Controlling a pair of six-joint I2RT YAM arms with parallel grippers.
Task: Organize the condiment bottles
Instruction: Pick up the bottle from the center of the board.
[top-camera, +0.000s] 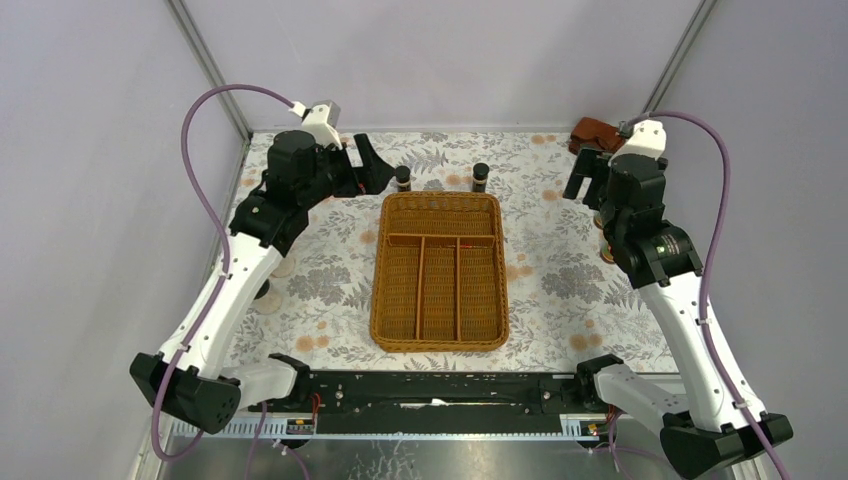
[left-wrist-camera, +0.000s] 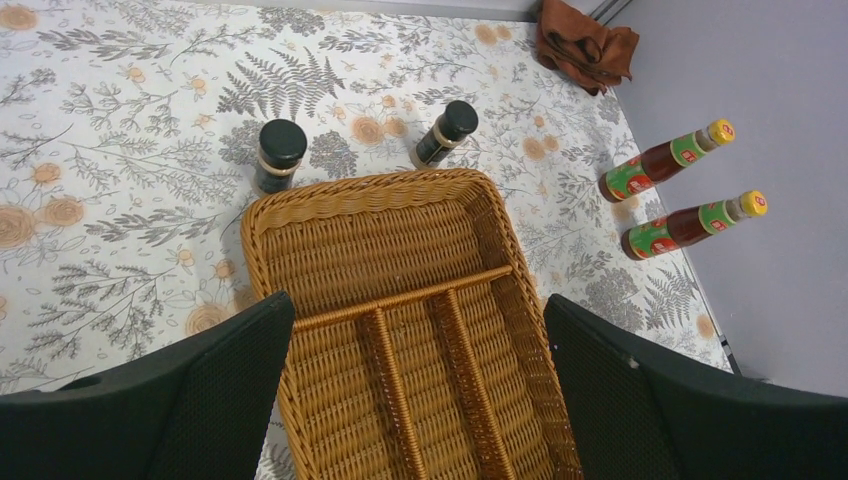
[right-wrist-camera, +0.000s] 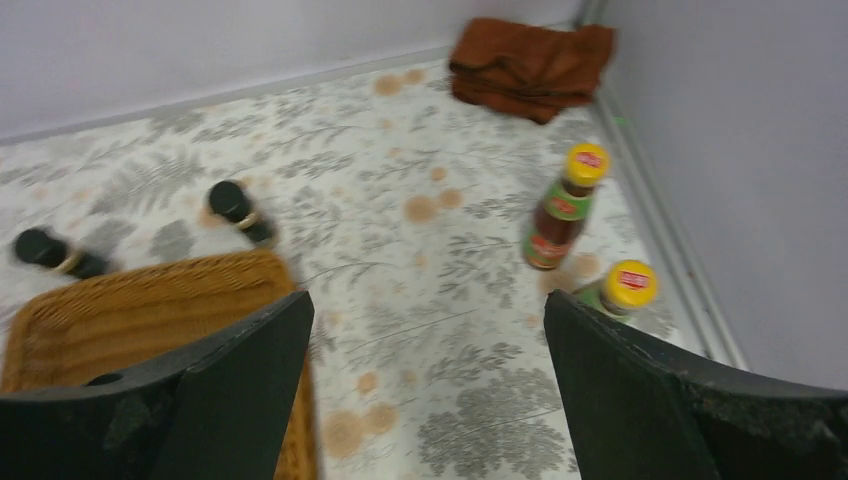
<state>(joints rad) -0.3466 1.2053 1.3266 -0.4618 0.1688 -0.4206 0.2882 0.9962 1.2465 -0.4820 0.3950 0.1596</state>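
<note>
Two tiny dark black-capped bottles (top-camera: 403, 178) (top-camera: 481, 176) stand just behind the wicker tray; they also show in the left wrist view (left-wrist-camera: 280, 155) (left-wrist-camera: 445, 132). Two red yellow-capped sauce bottles (left-wrist-camera: 665, 160) (left-wrist-camera: 693, 222) stand near the right wall, and also show in the right wrist view (right-wrist-camera: 560, 210) (right-wrist-camera: 625, 290). My left gripper (top-camera: 370, 165) (left-wrist-camera: 417, 300) is open and empty above the tray's far end. My right gripper (top-camera: 585, 175) (right-wrist-camera: 428, 300) is open and empty above the cloth-covered table, left of the sauce bottles.
The brown wicker tray (top-camera: 384, 290) with dividers lies mid-table and holds nothing. A rust-brown cloth (top-camera: 590, 130) lies in the back right corner. Walls close in on the left, back and right. Pale round shapes (top-camera: 268, 300) show partly under the left arm.
</note>
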